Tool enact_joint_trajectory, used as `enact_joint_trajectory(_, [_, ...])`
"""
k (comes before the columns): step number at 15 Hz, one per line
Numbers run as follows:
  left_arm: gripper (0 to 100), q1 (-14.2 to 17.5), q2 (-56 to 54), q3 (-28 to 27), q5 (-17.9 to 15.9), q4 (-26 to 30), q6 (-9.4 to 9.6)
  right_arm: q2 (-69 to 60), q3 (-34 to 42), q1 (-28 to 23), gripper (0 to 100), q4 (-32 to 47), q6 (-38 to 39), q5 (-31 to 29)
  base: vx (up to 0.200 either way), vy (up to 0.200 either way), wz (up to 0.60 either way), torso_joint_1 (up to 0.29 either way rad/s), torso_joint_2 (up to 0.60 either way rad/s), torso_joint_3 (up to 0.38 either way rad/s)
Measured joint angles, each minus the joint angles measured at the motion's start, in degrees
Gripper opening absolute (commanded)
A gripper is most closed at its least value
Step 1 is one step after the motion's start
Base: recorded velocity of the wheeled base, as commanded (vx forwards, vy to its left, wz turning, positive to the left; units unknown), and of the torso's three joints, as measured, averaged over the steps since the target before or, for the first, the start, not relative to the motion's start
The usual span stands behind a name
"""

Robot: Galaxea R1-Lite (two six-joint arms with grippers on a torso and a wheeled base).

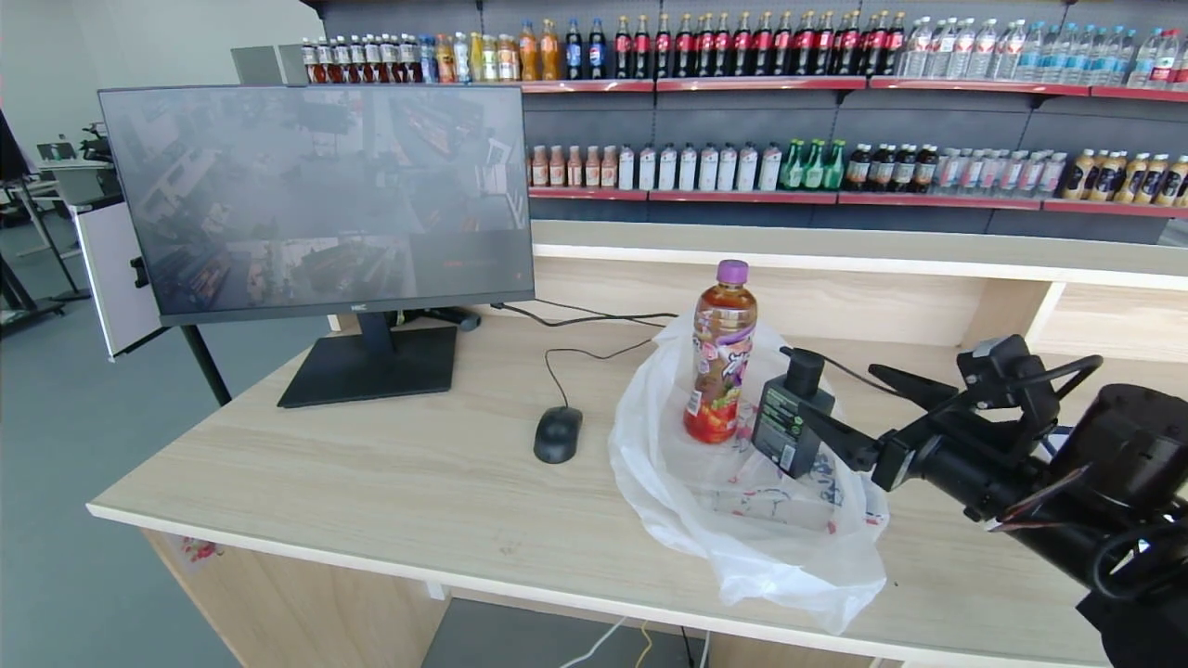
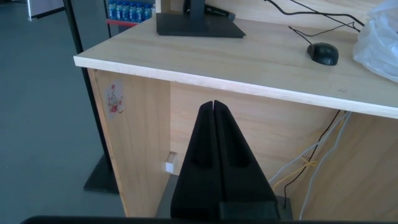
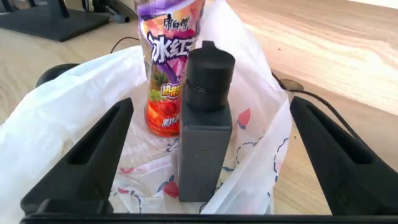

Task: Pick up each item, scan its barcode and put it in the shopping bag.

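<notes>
The light wooden table (image 1: 371, 482) ran across the lower half of the head view. Right of centre a white plastic shopping bag (image 1: 742, 529) lay slumped open on it, one fold drooping over the near edge. Two things stood upright in the bag's crumpled mouth. One was a tall drink bottle (image 1: 721, 353) with a purple cap and reddish liquid. The other, just beside it toward the right of the frame, was a shorter dark bottle (image 1: 784, 417) with a black cap (its label was too small to make out).

The right end effector (image 1: 838, 390) came in from the lower right of the head view. Its two black fingers were spread wide, gripping nothing. In the right wrist view the dark bottle (image 3: 202, 137) stood between the fingers (image 3: 93, 149) with a clear gap on either side, and the drink bottle (image 3: 166, 68) stood just behind it.

The left end effector (image 2: 213, 109) was held level in front of the table's front edge, before its wooden side panel. Its fingers were pressed flat together and held nothing.

A black mouse (image 1: 557, 434) sat just left of the bag, near the centre of the frame. A dark monitor (image 1: 316, 199) filled the upper left. Shelves of drinks (image 1: 835, 83) lined the top of the frame.
</notes>
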Motion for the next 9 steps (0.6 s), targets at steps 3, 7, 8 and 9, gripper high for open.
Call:
enact_joint_trajectory(3, [0,0.0,0.0,0.0,0.0,0.0,0.0,-7.8,6.31,-0.78,100,-0.02,-0.39,0.0,0.0,0.0,0.0,0.0,0.0,0.0])
enact_joint_trajectory(7, [0,0.0,0.0,0.0,0.0,0.0,0.0,-19.93,16.24,-1.37,100,-0.02,-0.93,0.0,0.0,0.0,0.0,0.0,0.0,0.0])
enact_joint_trajectory(8, [0,0.0,0.0,0.0,0.0,0.0,-0.06,-22.25,16.91,-1.37,100,-0.02,-1.34,0.0,0.0,0.0,0.0,0.0,0.0,0.0])
enact_joint_trajectory(9, [0,0.0,0.0,0.0,0.0,0.0,-0.02,-24.43,17.31,-1.41,100,-0.02,-1.97,0.0,0.0,0.0,0.0,0.0,0.0,0.0])
